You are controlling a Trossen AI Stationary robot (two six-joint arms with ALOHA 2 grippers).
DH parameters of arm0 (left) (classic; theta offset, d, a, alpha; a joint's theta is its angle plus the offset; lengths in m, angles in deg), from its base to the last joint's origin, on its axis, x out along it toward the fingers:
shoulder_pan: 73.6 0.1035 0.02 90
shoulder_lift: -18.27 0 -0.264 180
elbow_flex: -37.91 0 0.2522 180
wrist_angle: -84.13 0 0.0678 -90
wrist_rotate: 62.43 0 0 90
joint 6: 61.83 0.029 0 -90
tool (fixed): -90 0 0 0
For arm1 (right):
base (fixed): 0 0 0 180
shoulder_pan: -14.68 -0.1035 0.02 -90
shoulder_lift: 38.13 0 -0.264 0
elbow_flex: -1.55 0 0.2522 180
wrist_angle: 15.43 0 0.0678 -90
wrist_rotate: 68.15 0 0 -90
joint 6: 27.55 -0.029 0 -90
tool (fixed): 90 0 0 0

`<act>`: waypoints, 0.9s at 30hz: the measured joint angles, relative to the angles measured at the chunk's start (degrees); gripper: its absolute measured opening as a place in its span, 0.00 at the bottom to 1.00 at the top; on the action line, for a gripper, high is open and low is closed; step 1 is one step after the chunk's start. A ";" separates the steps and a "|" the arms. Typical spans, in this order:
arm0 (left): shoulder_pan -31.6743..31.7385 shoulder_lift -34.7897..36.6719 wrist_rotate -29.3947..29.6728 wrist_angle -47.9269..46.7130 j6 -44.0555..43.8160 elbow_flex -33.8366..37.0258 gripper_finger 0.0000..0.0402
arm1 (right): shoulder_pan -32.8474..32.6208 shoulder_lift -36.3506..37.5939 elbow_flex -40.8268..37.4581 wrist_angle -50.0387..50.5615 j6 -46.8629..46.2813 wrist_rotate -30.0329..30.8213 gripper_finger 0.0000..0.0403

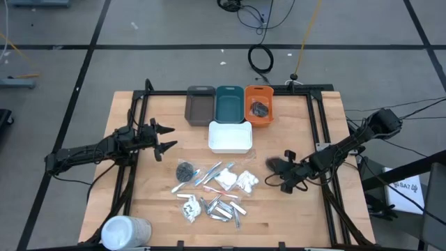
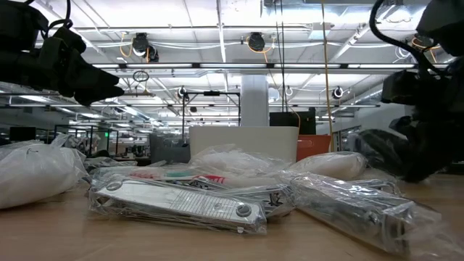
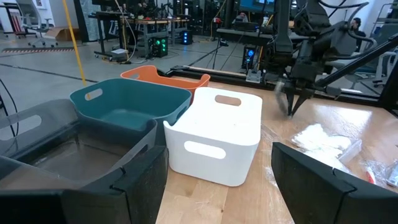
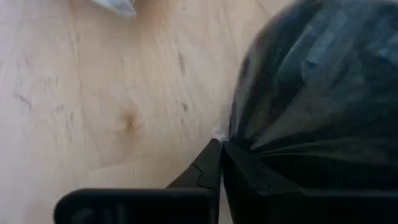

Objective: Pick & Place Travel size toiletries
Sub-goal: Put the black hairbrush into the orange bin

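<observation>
On the bench (image 1: pixel 139 209), the right claw (image 4: pixel 219 163) pinches a dark wrapped toiletry (image 4: pixel 323 93). Left claw (image 1: pixel 167 137) hovers wide open, empty.

Bare wood is lying open on the table (image 1: pixel 293 209) along its right side. The right gripper (image 1: pixel 284 171) is sitting low there, fingers pinched together against a dark wrapped item (image 1: pixel 274 163). The toiletries (image 1: pixel 212 188) are crowding the middle. Four trays are blocking the far edge: grey (image 1: pixel 200 104), teal (image 1: pixel 229 103), orange (image 1: pixel 258 106), with white (image 1: pixel 231 137) just in front. The left gripper (image 1: pixel 166 137), jaws spread, is hovering at left. A cylinder (image 1: pixel 125 232) is occupying the near left corner.
</observation>
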 joint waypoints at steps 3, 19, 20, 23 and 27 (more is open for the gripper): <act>0.01 0.02 -0.02 -0.01 -0.01 0.00 0.68 | 0.02 0.00 0.00 -1.36 0.88 -0.16 0.00; 0.02 0.02 0.00 0.00 0.00 0.00 0.68 | -0.04 7.07 -0.04 -11.01 9.11 -0.62 0.00; 0.00 0.00 0.00 -0.02 -0.02 0.00 0.68 | -0.04 7.93 -0.04 -11.73 9.83 -0.61 0.00; 0.02 0.00 -0.02 -0.02 0.00 0.00 0.68 | -0.04 10.83 -0.01 -13.62 11.95 -0.63 0.00; 0.00 0.00 -0.02 -0.02 0.00 0.00 0.68 | -0.05 14.30 0.01 -15.34 14.71 -0.65 0.00</act>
